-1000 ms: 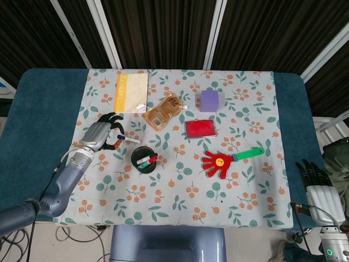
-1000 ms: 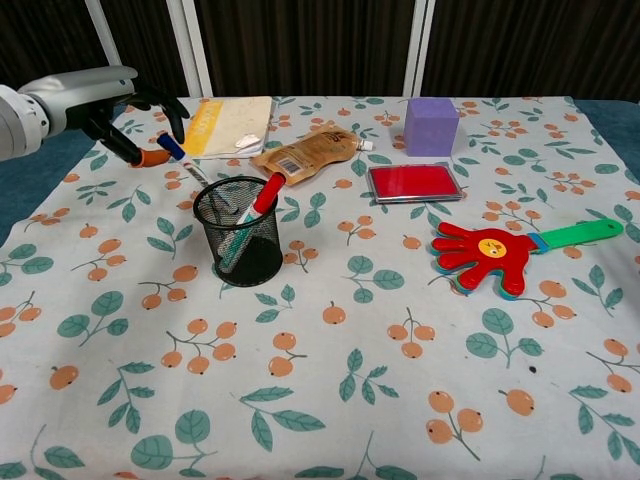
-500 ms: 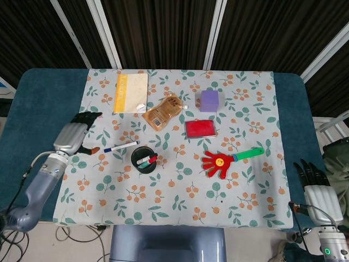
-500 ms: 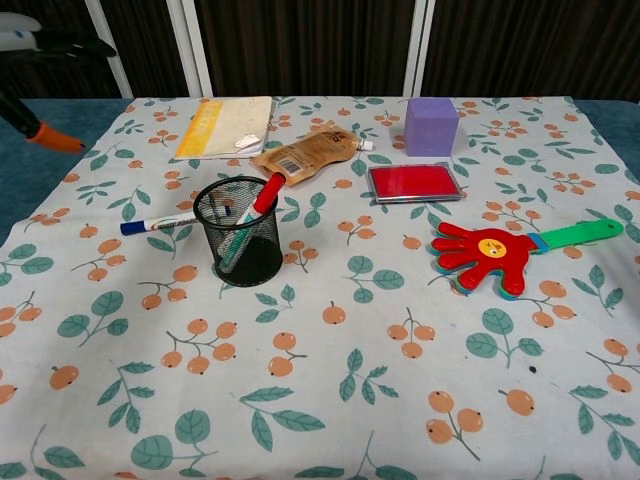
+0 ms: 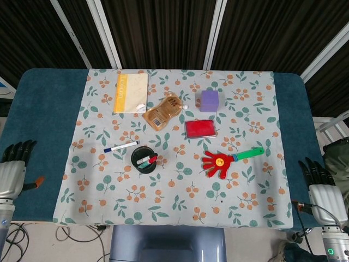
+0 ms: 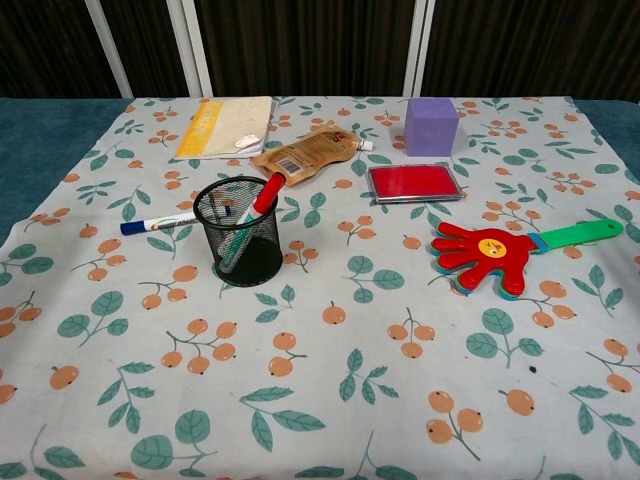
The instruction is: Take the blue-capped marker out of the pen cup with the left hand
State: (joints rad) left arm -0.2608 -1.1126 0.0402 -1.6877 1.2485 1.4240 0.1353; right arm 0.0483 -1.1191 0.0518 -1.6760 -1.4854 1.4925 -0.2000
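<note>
The blue-capped marker (image 5: pixel 121 146) (image 6: pixel 158 224) lies flat on the floral cloth, just left of the black mesh pen cup (image 5: pixel 144 160) (image 6: pixel 239 245). A red-capped and a green-capped marker still stand in the cup. In the head view my left hand (image 5: pixel 13 172) hangs at the far left edge off the cloth, fingers spread and holding nothing. At the bottom right corner my right hand (image 5: pixel 318 185) is off the table, fingers apart and empty. Neither hand shows in the chest view.
A yellow-spined notebook (image 5: pixel 131 92), a brown snack pouch (image 5: pixel 162 111), a purple cube (image 5: pixel 209 100), a red flat case (image 5: pixel 200 129) and a red hand-shaped clapper with a green handle (image 5: pixel 229 159) lie on the cloth.
My left hand has let go of the blue-capped marker, which now lies beside the cup, and has drawn back left and up to the table's edge. The right hand barely moved.
</note>
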